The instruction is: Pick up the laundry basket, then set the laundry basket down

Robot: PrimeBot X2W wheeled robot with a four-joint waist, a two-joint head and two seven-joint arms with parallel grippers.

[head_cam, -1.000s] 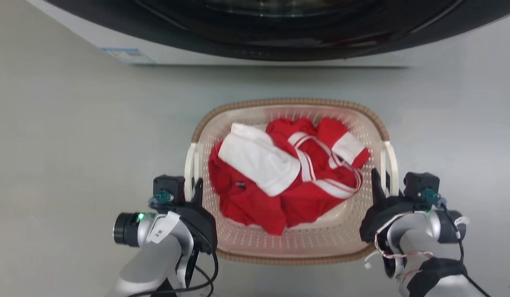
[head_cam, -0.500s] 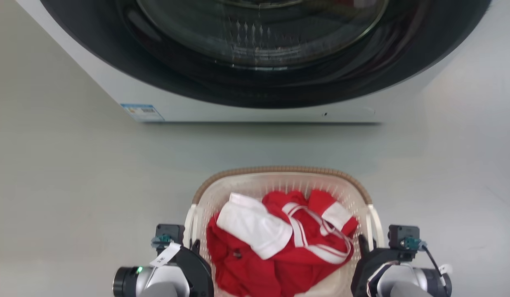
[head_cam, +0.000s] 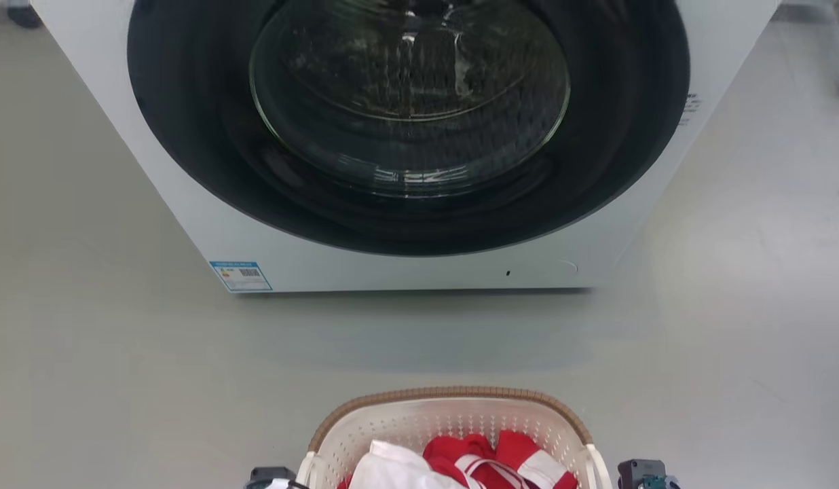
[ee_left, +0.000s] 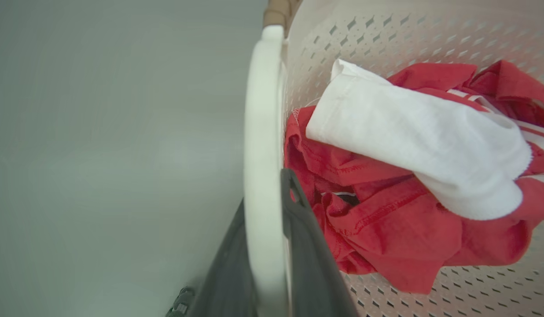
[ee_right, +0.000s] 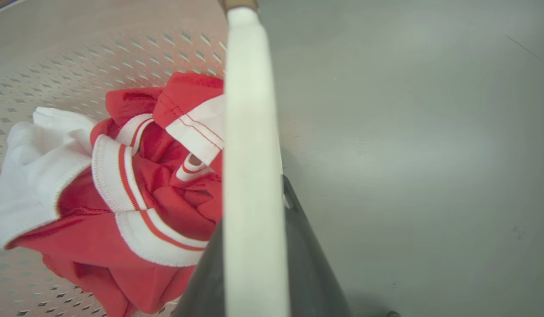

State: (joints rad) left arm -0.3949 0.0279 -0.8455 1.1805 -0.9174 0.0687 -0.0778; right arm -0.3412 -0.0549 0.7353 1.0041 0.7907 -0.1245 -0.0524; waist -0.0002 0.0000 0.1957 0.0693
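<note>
Two dark fingers of the left gripper (ee_left: 266,189) rise from the bottom middle of the left wrist view and are clamped on the white left handle (ee_left: 261,110) of the laundry basket (ee_left: 386,35). One finger lies on the handle's outer side and one on the inner side, both pressed against it. The right gripper (ee_right: 253,202) shows the same clenched grip at the bottom middle of the right wrist view. Its fingers pinch the white right handle (ee_right: 248,88), which runs as a pale bar up to the top edge of that frame. Just inside each handle is the basket's perforated cream wall, with a bit of brown woven trim at the top end of the handle. A crumpled red garment (ee_left: 377,229) with white striped cuffs lies in the basket, and a white cloth (ee_left: 421,145) is draped over it, touching the red fabric. Outside both handles the wrist views show plain grey floor (ee_right: 408,132). Whether the basket's base rests on that floor cannot be told. In the head view the basket (head_cam: 453,394) sits at the bottom centre of the frame, cut off by the lower edge, with its curved brown rim towards the top. Bare floor lies between it and the white washing machine (head_cam: 406,272), which fills the upper half. The machine's round dark door has a glass bowl (head_cam: 409,102), and a small blue label (head_cam: 241,276) sits at the lower left corner of its front.
</note>
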